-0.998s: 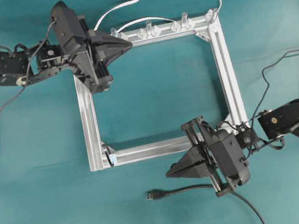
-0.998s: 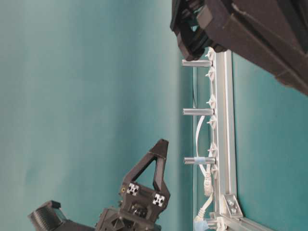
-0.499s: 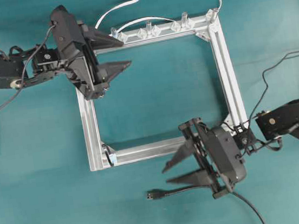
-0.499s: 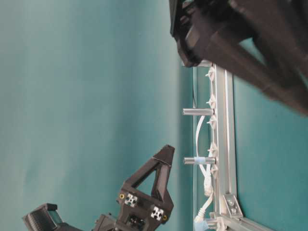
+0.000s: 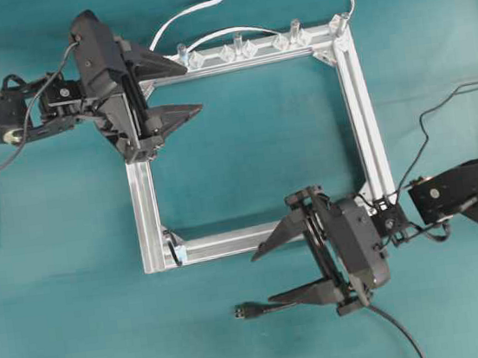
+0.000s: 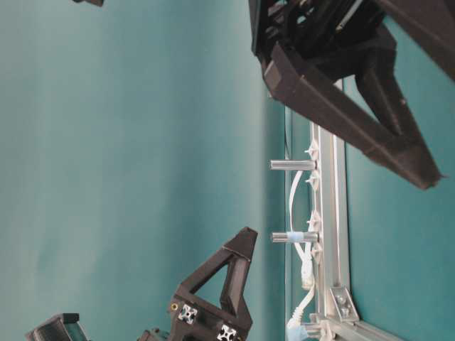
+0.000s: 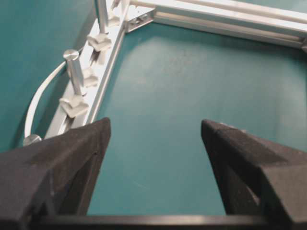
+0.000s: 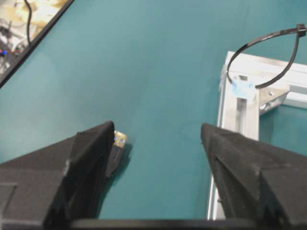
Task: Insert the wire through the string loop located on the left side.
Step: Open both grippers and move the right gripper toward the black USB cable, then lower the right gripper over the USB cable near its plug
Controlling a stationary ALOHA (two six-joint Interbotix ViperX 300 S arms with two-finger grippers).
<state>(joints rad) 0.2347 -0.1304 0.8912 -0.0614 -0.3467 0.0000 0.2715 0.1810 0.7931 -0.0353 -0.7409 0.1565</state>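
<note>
Black wire (image 5: 272,308) lies flat; string loop (image 8: 264,60) stands upright.

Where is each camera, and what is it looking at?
Overhead: above, looking down at the frame, wire, both grippers.
Table-level: low, turned sideways, along the frame; both grippers.
Left wrist: behind the left gripper, facing the frame.
Right wrist: behind the right gripper, facing the string loop and wire, as overhead does.

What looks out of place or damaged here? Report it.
Nothing stands out. The square silver aluminium frame lies flat and looks intact, the thin dark string loop stands upright at its corner bracket, and the long black wire with a metal-tipped plug lies loose on the teal table.
</note>
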